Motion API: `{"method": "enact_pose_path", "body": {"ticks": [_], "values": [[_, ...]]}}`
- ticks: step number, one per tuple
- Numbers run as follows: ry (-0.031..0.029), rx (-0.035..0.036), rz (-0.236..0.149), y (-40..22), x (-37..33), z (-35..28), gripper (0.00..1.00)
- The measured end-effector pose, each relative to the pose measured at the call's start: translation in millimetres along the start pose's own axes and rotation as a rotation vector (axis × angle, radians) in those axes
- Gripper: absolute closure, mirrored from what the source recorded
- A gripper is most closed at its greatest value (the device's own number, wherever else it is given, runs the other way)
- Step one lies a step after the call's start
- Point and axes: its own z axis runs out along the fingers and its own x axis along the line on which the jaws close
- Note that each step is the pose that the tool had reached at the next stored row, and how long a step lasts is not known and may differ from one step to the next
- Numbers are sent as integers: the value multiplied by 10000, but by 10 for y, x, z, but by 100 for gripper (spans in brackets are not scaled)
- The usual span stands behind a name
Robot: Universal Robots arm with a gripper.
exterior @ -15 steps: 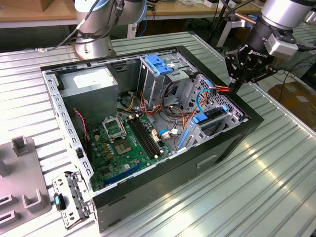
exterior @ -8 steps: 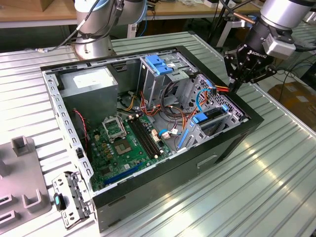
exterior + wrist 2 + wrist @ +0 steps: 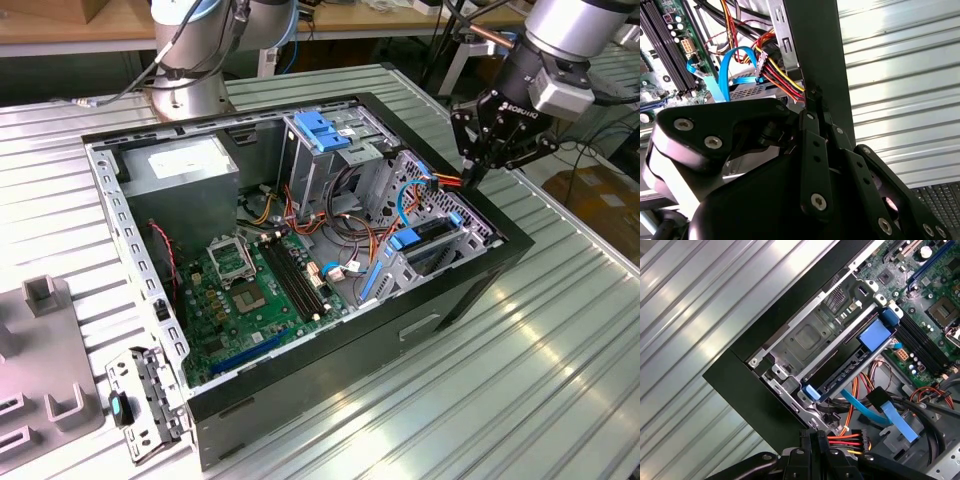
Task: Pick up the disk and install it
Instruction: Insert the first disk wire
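Observation:
The disk [image 3: 432, 238] stands on edge in the lower bay of the drive cage, at the exterior view's right end of the open computer case [image 3: 300, 385]. In the first wrist view the disk [image 3: 850, 365] is seen edge-on, dark, with blue plastic rails at both ends. My gripper [image 3: 469, 172] hangs just above the case's edge beside that cage. Its fingers are shut, with a cable plug between them. The fingertips [image 3: 815, 433] hold a red, yellow and black power cable plug [image 3: 856, 440]. In the second wrist view the fingertips [image 3: 815, 95] grip that cable bundle [image 3: 785, 80].
A blue flat data cable [image 3: 875, 412] loops near the disk. The motherboard [image 3: 250, 290] and a grey power-supply box [image 3: 180, 170] fill the case's other half. A blue latch [image 3: 315, 128] tops the upper cage. Grey fixtures [image 3: 45, 370] and a metal bracket [image 3: 140, 400] lie on the ribbed table.

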Motion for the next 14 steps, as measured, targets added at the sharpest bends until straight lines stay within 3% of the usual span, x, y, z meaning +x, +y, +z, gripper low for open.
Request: {"method": "enact_pose_path", "body": {"ticks": [8, 14], "values": [[4, 2, 368, 52, -52, 1, 84], [5, 2, 383, 52, -52, 1, 84]]}}
